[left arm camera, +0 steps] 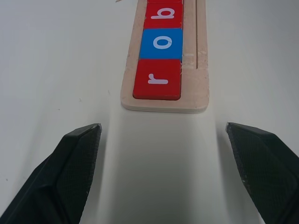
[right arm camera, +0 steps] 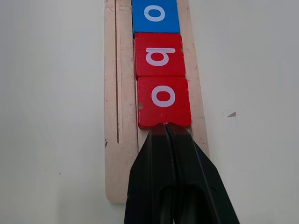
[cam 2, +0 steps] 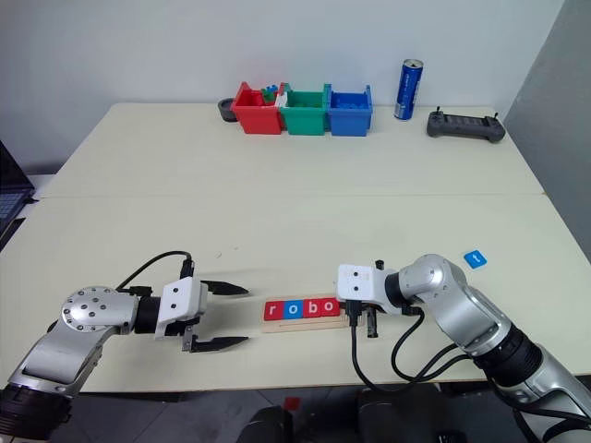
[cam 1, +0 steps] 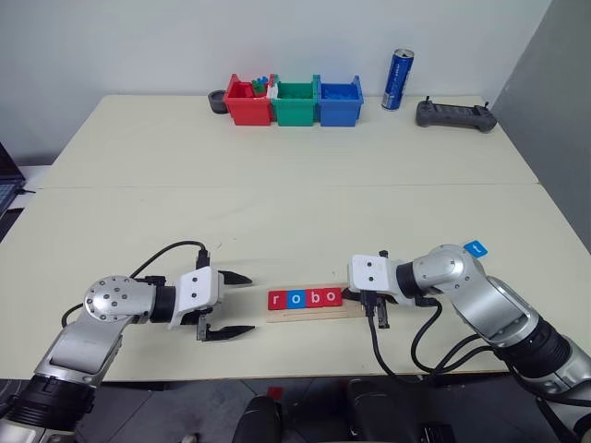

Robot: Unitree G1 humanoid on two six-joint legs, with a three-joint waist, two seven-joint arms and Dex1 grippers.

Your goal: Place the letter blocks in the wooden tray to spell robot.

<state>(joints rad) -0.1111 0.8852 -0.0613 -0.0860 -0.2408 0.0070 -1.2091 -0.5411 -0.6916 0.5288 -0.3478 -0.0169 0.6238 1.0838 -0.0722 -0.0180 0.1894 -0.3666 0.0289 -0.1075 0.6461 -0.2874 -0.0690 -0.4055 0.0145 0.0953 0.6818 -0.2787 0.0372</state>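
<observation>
The wooden tray [cam 1: 309, 315] lies near the table's front edge. Four letter blocks sit in it, reading r [cam 1: 276, 299], o [cam 1: 295, 298], b [cam 1: 314, 297], o [cam 1: 331, 296]. My right gripper [right arm camera: 164, 128] is shut, and its tip touches the outer edge of the red o block [right arm camera: 163, 100] over the tray's empty end. My left gripper [cam 1: 248, 305] stands open just off the tray's other end, facing the red r block [left arm camera: 157, 78], with nothing between its fingers. A small blue tile [cam 2: 474, 257] lies on the table beyond my right arm, its letter too small to read.
At the table's far edge stand a red bin [cam 1: 247, 101], a green bin [cam 1: 295, 102] and a blue bin [cam 1: 339, 101]. Near them are a blue can [cam 1: 398, 79], a black controller [cam 1: 455, 114] and a small dark round holder [cam 1: 218, 101].
</observation>
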